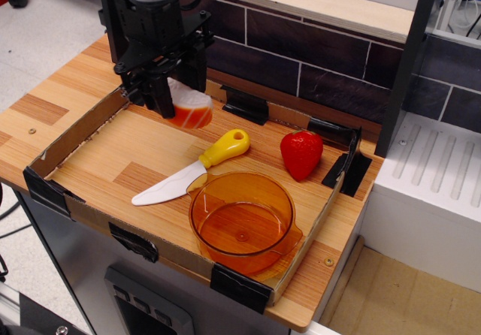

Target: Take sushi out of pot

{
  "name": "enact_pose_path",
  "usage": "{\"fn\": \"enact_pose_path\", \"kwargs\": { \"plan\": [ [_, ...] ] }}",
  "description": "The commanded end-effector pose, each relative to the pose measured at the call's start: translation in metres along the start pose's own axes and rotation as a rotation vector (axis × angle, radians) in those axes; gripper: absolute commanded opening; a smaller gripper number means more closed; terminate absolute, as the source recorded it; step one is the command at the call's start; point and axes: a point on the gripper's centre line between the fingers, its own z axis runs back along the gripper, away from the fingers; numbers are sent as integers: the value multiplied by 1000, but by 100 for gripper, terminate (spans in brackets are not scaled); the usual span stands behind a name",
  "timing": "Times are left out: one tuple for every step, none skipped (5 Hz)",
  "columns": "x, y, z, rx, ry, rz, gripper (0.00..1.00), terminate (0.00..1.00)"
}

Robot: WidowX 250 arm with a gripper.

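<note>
Hand [174, 101] clamps the sushi [189, 108] just above the tabletop [113, 158], up-left and well apart from the empty pot [242, 221]; release point lies directly below.

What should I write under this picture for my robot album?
The gripper holds the sushi over the tray's back corner, away from the empty pot.

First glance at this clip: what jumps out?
The black gripper at the tray's back left grips the sushi, white on top and orange below, just above the wood. The orange pot sits empty at the front, with a yellow-handled knife and a red strawberry behind it.
</note>
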Motion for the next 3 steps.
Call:
{"fn": "enact_pose_path", "kwargs": {
  "plan": [
    [39, -16, -1, -1, -61, -3, 0, 0],
    [50, -15, -8, -6, -65, -139, 0, 0],
    [61, -17, -16, 9, -61, -306, 0, 0]
  ]
}}
